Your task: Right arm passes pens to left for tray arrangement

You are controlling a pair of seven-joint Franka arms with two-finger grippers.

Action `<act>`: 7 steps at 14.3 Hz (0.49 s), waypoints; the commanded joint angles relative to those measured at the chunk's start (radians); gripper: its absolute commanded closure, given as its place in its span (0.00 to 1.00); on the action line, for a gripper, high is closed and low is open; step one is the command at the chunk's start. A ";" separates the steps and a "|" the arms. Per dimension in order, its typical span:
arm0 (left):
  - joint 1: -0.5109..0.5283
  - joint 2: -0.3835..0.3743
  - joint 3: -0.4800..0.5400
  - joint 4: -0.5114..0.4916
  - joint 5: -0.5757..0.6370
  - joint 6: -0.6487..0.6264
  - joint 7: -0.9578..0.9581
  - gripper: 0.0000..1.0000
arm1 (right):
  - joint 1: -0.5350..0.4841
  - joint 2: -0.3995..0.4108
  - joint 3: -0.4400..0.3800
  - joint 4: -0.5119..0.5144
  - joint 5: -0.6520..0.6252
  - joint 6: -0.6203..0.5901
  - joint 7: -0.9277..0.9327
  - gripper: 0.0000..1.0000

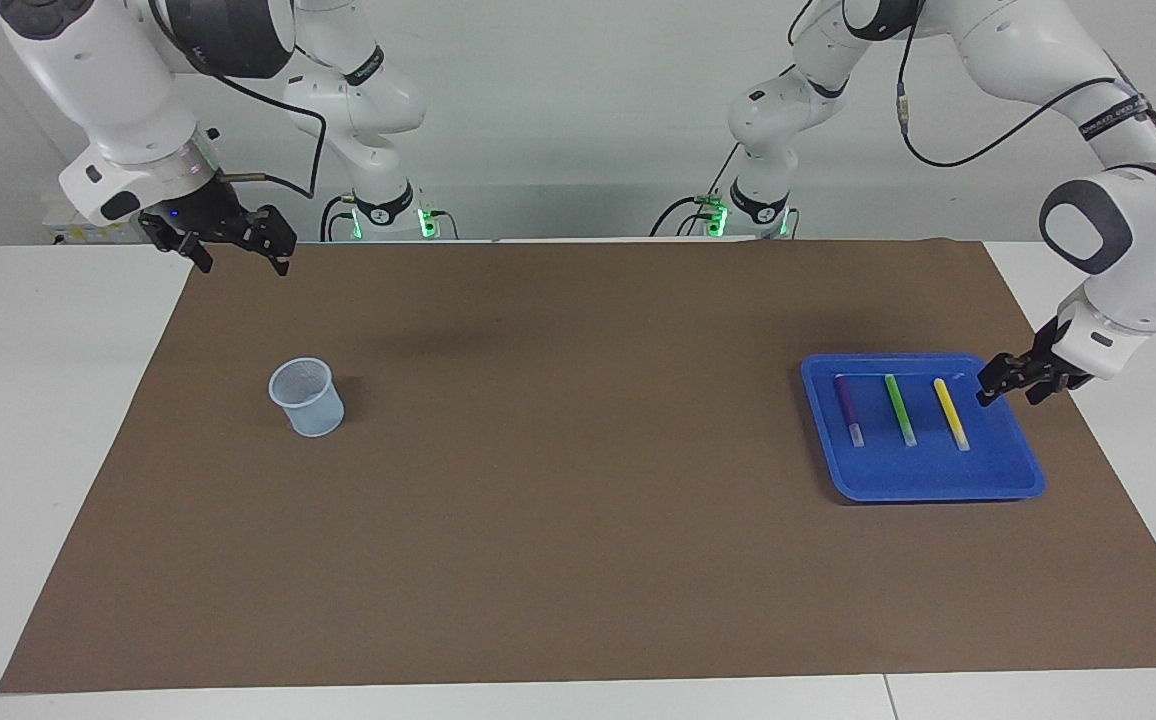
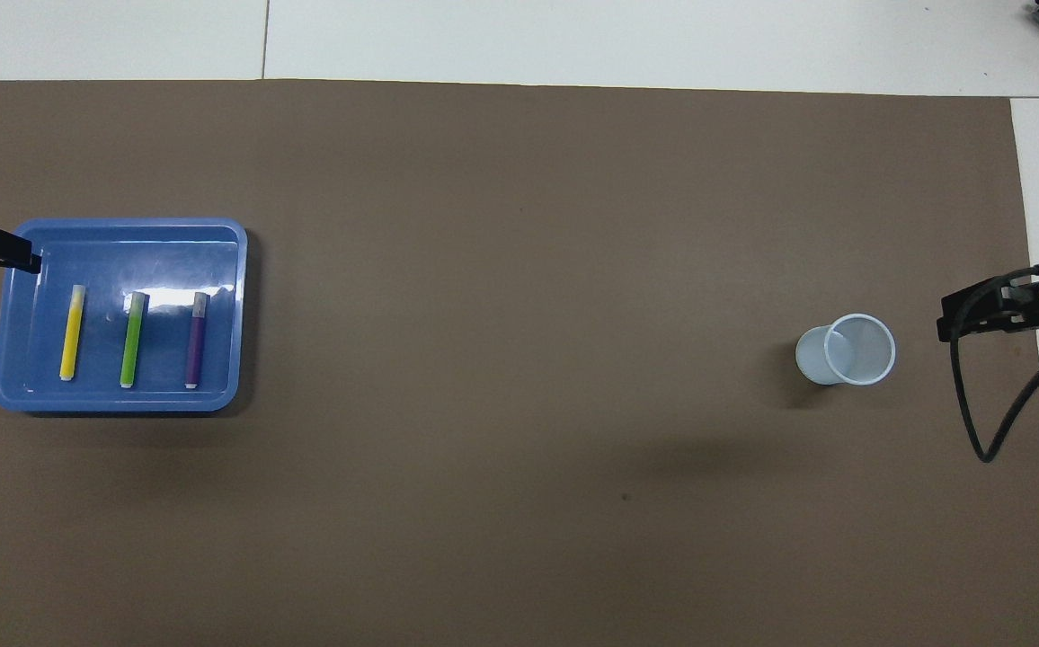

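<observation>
A: How many pens by the left hand (image 1: 1011,383)?
B: Three: one purple pen (image 1: 847,408), one green pen (image 1: 900,409), one yellow pen (image 1: 950,413)
A: Trays and cups?
B: One blue tray (image 1: 928,481), one pale cup (image 1: 306,397)
A: Hands?
B: Two, counting the right hand (image 1: 233,239)

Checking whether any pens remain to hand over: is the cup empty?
Empty. The overhead view looks straight into the upright cup: nothing inside. All three pens lie in the tray.
</observation>
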State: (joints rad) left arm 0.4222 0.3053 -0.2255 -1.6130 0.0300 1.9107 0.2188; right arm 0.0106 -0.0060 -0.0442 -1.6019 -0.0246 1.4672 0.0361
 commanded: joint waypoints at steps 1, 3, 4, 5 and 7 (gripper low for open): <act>-0.040 -0.021 0.012 0.056 -0.002 -0.073 -0.083 0.10 | -0.004 0.009 -0.002 0.022 0.005 -0.016 0.005 0.00; -0.066 -0.035 0.012 0.068 0.001 -0.104 -0.137 0.02 | -0.004 0.009 0.003 0.020 0.005 -0.012 0.007 0.00; -0.075 -0.041 0.011 0.079 0.004 -0.126 -0.162 0.00 | -0.004 0.009 0.004 0.019 0.005 -0.010 0.007 0.00; -0.094 -0.044 0.011 0.099 0.002 -0.157 -0.183 0.00 | -0.004 0.009 0.003 0.019 0.005 -0.008 0.007 0.00; -0.117 -0.044 0.012 0.137 0.007 -0.202 -0.220 0.00 | -0.004 0.009 0.007 0.017 0.005 -0.002 0.015 0.00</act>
State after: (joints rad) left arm 0.3342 0.2636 -0.2265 -1.5196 0.0304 1.7677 0.0391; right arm 0.0109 -0.0060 -0.0449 -1.6002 -0.0245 1.4674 0.0361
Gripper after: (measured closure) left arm 0.000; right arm 0.000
